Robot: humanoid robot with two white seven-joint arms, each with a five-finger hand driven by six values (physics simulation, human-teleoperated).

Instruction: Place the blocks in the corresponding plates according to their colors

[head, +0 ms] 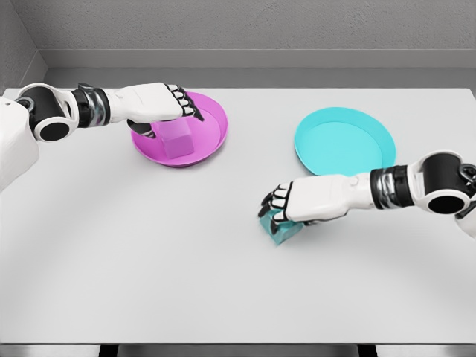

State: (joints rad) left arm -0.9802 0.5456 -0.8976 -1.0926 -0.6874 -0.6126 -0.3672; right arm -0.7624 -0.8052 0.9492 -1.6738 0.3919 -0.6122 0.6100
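Observation:
A magenta block (178, 141) lies inside the magenta plate (216, 123) at the back left. My left hand (169, 110) hovers just over it with fingers (186, 100) relaxed and not closed around the block. A cyan block (282, 229) rests on the table in front of the cyan plate (343, 141), which has nothing in it. My right hand (277, 210) covers the cyan block from the right, its fingers (275, 199) curled down over the block's top and far side. Most of that block is hidden under the hand.
The white table (149, 260) reaches to a front edge near the bottom of the picture. A grey wall (238, 37) runs behind its back edge. Both plates sit side by side at the back.

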